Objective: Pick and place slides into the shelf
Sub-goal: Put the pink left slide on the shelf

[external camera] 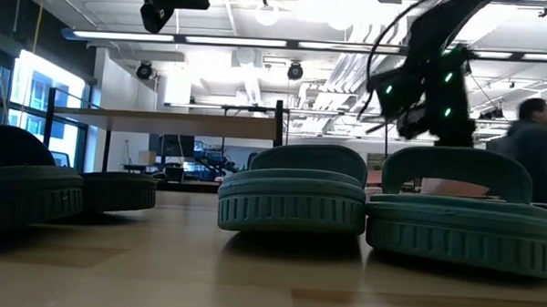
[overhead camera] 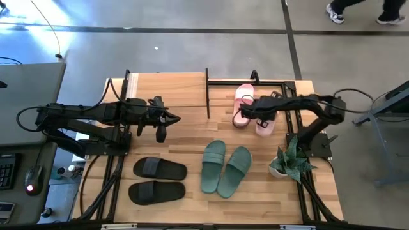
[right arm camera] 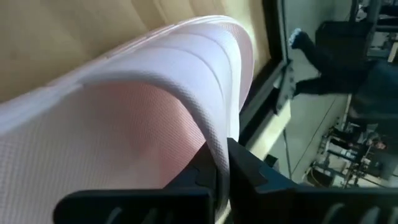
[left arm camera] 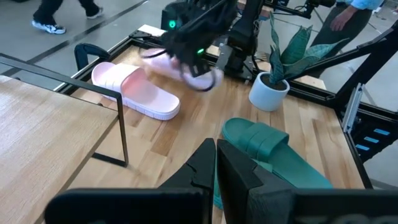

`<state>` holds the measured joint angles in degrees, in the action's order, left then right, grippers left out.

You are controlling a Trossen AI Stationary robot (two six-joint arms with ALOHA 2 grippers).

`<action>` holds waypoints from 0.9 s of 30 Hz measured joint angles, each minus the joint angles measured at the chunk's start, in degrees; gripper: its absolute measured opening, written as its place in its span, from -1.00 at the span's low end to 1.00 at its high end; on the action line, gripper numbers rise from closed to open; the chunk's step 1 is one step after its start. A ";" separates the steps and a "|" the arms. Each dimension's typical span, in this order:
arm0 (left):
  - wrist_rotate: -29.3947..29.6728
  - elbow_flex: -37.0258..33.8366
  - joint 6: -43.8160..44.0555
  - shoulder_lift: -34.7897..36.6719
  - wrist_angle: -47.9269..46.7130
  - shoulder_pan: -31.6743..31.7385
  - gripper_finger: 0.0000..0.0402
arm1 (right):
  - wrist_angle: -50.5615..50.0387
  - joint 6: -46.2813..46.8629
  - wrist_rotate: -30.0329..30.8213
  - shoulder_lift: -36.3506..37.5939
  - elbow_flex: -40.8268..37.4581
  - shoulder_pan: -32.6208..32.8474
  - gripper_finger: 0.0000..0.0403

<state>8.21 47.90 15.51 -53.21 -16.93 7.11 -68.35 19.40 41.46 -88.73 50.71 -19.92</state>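
One pale pink slide (overhead camera: pixel 244 96) (left arm camera: pixel 134 90) lies sole-down by the shelf's black frame (overhead camera: pixel 208 96) (left arm camera: pixel 119 127). My right gripper (overhead camera: pixel 250 115) (right arm camera: pixel 221 168) is shut on the other pink slide (overhead camera: pixel 266 124) (left arm camera: pixel 186 70), just right of the first. The shelf's light top board (overhead camera: pixel 166 89) (external camera: pixel 183 120) stands at the far left. The sage green pair (overhead camera: pixel 225 169) (external camera: pixel 295 195) and the black pair (overhead camera: pixel 158 179) lie flat near the front edge. My left gripper (overhead camera: pixel 161 126) (left arm camera: pixel 216 165) is shut on nothing and hovers by the shelf's near side. My right gripper pinches the edge of the pink slide's wide strap (right arm camera: pixel 214 134) between its two fingers. The arm hides the hold in the high view. In the left wrist view the slide hangs tilted under the gripper, seemingly just off the table; I cannot be sure it is clear.
A potted plant in a white pot (overhead camera: pixel 287 163) (left arm camera: pixel 270 87) stands near the right arm's base. Bare wood lies between the shelf and the green pair (overhead camera: pixel 192 131). People move on the floor beyond the table (overhead camera: pixel 358 11).
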 joint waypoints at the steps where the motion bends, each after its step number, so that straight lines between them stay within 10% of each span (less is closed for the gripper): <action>1: 0.02 0.00 0.00 0.00 0.01 0.00 -0.97 | -2.42 1.20 -0.49 1.72 0.41 1.11 -0.99; 13: 0.02 0.00 0.00 0.00 0.02 0.00 -0.97 | -13.76 7.17 -3.51 17.71 25.02 12.91 -1.00; 27: 0.44 0.00 1.88 0.00 0.57 0.00 -0.97 | 8.01 -17.38 2.11 10.52 59.37 12.24 -1.00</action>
<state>8.64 47.90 17.38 -53.21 -16.35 7.11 -60.35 2.02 43.57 -78.21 110.08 -7.67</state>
